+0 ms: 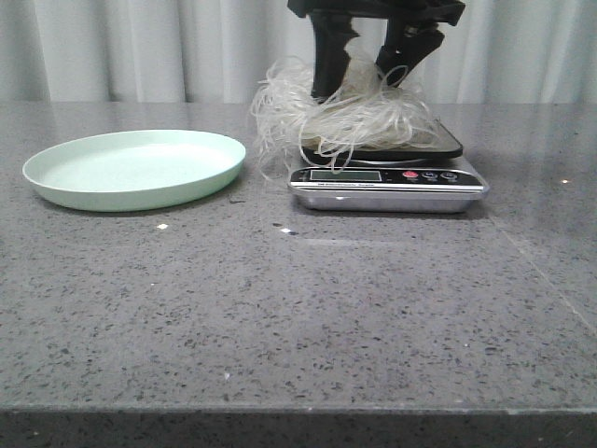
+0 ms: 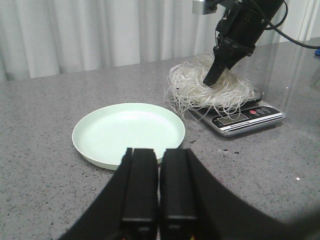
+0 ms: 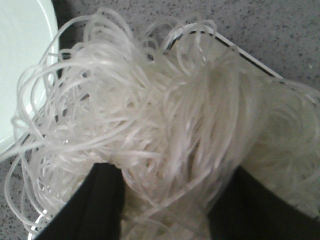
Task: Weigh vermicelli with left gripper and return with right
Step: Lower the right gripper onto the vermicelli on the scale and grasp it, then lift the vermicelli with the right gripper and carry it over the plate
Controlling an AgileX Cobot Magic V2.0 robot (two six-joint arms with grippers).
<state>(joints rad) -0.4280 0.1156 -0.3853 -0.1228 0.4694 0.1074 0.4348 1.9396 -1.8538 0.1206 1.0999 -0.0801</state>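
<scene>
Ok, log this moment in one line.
right gripper: open around vermicelli on scale | left gripper: shut, empty | plate: empty

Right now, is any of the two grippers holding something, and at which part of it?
The right gripper has its fingers around the middle of the whitish vermicelli nest on the scale. The left gripper holds nothing.

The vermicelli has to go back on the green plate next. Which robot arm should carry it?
Right. The right gripper already straddles the vermicelli on the scale, fingers open on both sides. The left gripper is shut, on the near side of the empty plate.
</scene>
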